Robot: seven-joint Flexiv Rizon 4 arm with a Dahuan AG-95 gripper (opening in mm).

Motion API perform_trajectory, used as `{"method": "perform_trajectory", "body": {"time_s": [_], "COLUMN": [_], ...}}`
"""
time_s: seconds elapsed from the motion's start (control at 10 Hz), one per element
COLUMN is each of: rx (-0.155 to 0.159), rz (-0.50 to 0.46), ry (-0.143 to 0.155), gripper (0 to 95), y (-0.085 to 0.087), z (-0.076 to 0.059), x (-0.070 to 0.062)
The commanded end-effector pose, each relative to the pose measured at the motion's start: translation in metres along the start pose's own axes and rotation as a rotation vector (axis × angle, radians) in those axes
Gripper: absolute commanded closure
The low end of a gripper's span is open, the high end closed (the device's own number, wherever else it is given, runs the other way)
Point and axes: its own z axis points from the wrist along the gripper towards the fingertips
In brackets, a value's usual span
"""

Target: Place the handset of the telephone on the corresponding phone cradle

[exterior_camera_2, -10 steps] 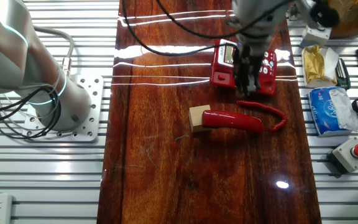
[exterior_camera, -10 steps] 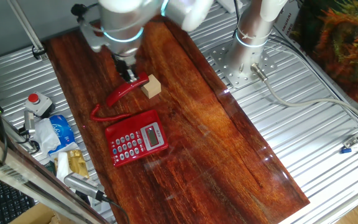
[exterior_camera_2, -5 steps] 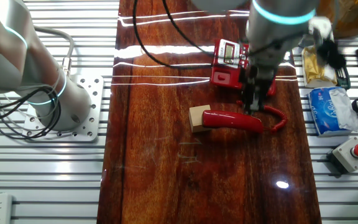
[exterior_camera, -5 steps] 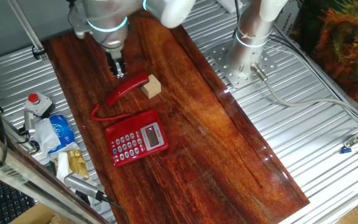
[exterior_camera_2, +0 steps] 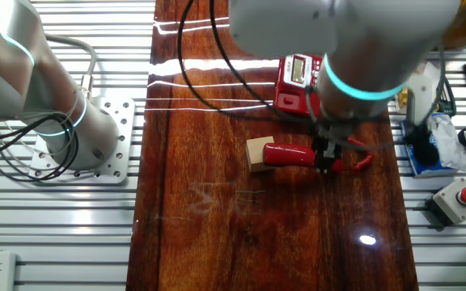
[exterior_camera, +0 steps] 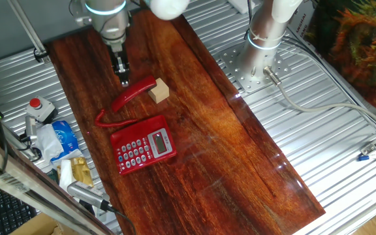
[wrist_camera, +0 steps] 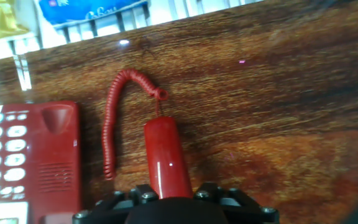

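Gripper (exterior_camera: 124,81) shifts off the phone side, drops onto the handset (exterior_camera: 134,94).
In a second it goes from above the telephone (exterior_camera_2: 299,79) edge to low over the handset's middle; the arm's wrist now blocks most of the telephone in the other fixed view.

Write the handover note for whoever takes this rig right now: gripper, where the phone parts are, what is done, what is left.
Gripper: low over the handset, nothing in it. The jaws are open.
Handset: lying on the wooden table, off the phone, one end against the small wooden cube. Its coiled cord runs to the telephone.
Phone cradle: bare, beside the keypad.
Done: approach to the handset only.
Left: grasp the handset, lift it, carry it to the cradle, seat it there and release.
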Motion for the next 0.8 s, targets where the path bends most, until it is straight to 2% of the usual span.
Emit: {"method": "perform_trajectory", "body": {"time_s": [0.1, 0.3, 0.5, 0.6, 0.7, 0.8], "rx": [0.063, 0.055, 0.053, 0.055, 0.056, 0.056], "rz": [-0.286, -0.349, -0.364, -0.343, -0.258, -0.227], "ry": [0.021, 0.043, 0.056, 0.059, 0.056, 0.055], "gripper": [0.0, 0.0, 0.0, 0.0, 0.0, 0.0], "y": [0.008, 0.009, 0.008, 0.008, 0.007, 0.007], "z": [0.012, 0.024, 0.03, 0.033, 0.039, 0.042], "x": [0.002, 0.003, 0.004, 0.004, 0.003, 0.003]}}
